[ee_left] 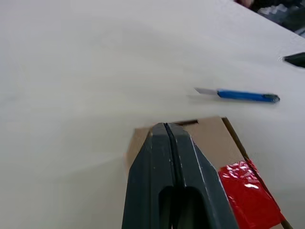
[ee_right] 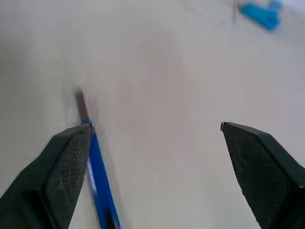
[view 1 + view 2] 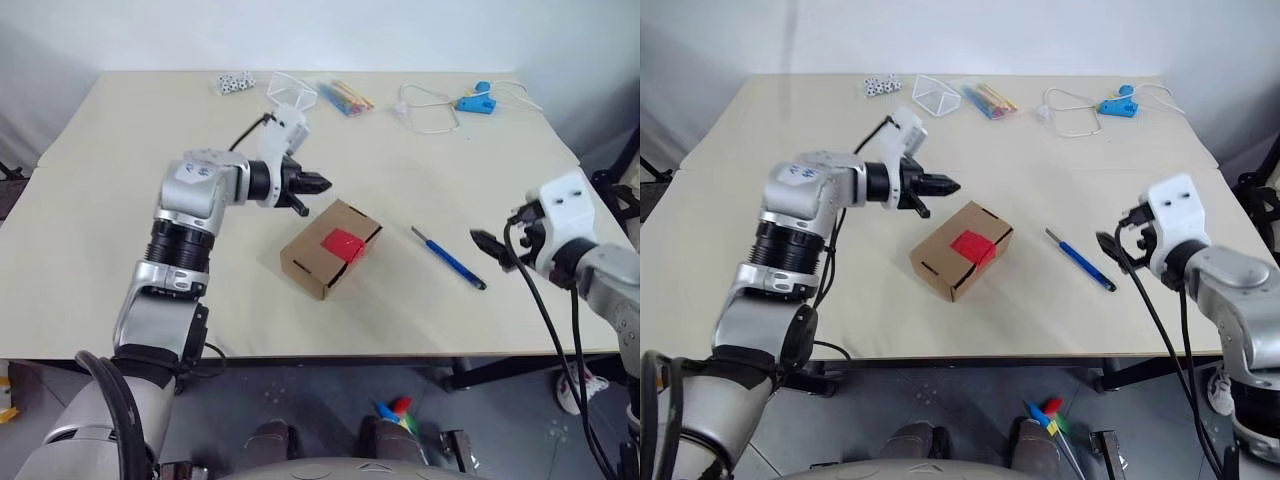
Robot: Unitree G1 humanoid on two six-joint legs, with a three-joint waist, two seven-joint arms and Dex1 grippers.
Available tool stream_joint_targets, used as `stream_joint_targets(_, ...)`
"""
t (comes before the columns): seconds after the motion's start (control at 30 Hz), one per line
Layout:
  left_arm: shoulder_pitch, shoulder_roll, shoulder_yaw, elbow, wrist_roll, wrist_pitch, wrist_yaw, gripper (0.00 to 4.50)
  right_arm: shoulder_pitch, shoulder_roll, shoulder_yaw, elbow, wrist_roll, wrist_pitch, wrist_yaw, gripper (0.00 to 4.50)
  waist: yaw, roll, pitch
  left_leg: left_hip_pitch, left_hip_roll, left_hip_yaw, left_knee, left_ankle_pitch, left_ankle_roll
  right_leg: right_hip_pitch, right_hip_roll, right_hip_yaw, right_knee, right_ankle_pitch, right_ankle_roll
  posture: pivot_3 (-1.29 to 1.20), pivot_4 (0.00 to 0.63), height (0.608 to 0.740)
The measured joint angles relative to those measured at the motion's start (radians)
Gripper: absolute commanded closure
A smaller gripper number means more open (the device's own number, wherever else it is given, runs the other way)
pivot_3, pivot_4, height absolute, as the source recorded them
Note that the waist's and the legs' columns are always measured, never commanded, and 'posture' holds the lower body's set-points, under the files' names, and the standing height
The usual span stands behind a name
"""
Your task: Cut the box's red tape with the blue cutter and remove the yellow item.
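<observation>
The brown cardboard box (image 3: 318, 258) lies closed at the table's middle, with the red tape (image 3: 342, 243) across its top seam. The blue cutter (image 3: 450, 259) lies flat on the table to the right of the box. My left gripper (image 3: 318, 185) hovers just beyond the box's far-left corner, shut and empty; in its wrist view the fingers (image 1: 183, 157) are pressed together above the box (image 1: 214, 140). My right gripper (image 2: 157, 128) is open and empty, to the right of the cutter (image 2: 100, 176), which lies beside one finger. The yellow item is hidden.
Along the table's far edge lie a light-blue gadget with white cable (image 3: 475, 101), a bundle of coloured sticks (image 3: 345, 97), a clear triangular container (image 3: 292, 90) and small black-and-white cubes (image 3: 233, 84). The table's front edge (image 3: 400, 352) runs close below the box.
</observation>
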Motion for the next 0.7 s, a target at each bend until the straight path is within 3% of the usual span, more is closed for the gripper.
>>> stream_joint_targets(0.2, 0.009, 0.082, -0.014, 0.107, 0.053, -0.072, 0.040, 4.50, -0.137, 0.078, 0.170, -0.019, 0.015, 0.194, -0.008, 3.03, 0.003, 0.000, 0.000, -0.001, -0.001, 0.003, 0.000, 0.000, 0.000, 0.000, 0.000, 0.000, 0.000, 0.000, 0.000, 0.00, 0.150, 0.740)
stream_joint_targets(0.33, 0.106, 0.094, -0.061, 0.103, 0.079, -0.072, 0.035, 4.50, -0.207, 0.131, 0.241, -0.016, 0.022, 0.251, -0.005, 4.43, 0.006, 0.000, 0.000, -0.002, -0.001, 0.002, 0.000, 0.000, 0.000, 0.000, 0.000, 0.000, 0.001, 0.000, 0.000, 0.00, 0.150, 0.740)
stream_joint_targets(0.7, 0.276, 0.041, -0.118, -0.083, 0.071, 0.012, 0.028, 4.50, -0.296, 0.161, 0.402, 0.084, 0.020, 0.256, 0.102, 4.47, -0.002, -0.001, 0.001, -0.003, -0.001, 0.001, 0.000, 0.000, 0.000, -0.002, 0.000, 0.000, 0.003, 0.000, 0.000, 0.00, 0.150, 0.740)
